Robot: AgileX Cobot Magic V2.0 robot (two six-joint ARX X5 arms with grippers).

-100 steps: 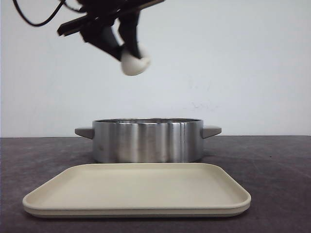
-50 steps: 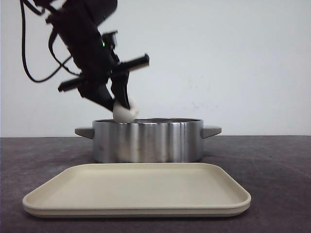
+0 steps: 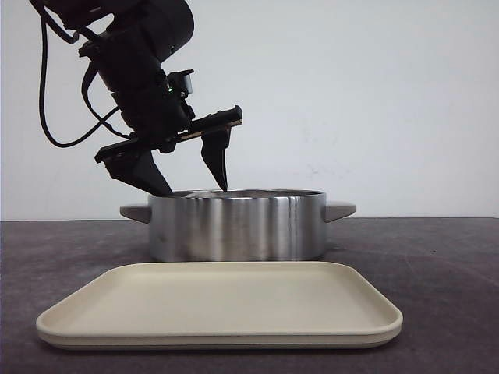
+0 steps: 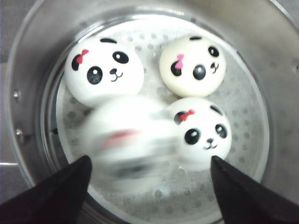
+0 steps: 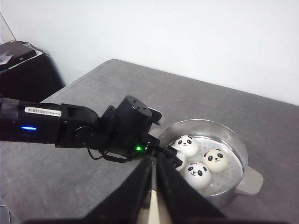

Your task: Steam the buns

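From the front we see only the outside of the steel pot (image 3: 236, 224), standing in the middle of the frame behind the cream tray (image 3: 220, 305). The left gripper (image 3: 191, 185) hangs over the pot's left rim, its two dark fingers (image 3: 217, 160) spread wide with nothing held between them. The pot wall hides almost everything inside from this angle.

The left wrist view fills that gap. Looking straight down into the pot, we find the buns (image 4: 104, 76) sitting on the perforated steamer plate (image 4: 243, 107). Three are sharp: one at upper left, one at upper right (image 4: 192, 65), one at right of centre (image 4: 200, 131). A fourth bun (image 4: 128, 142) at lower centre is a blur, so we cannot make out its face clearly. It lies between the parted fingertips, clear of both. The three sharp buns sit dome up, faces turned up toward the camera. Each carries a small red or pink bow by one ear. They are round, with no long axis to speak of.

In the right wrist view, three panda faces show in the pot at lower right of the frame, behind the left arm (image 5: 70, 128). The right gripper (image 5: 154, 186) sits at the bottom centre, its fingers nearly together and holding nothing.
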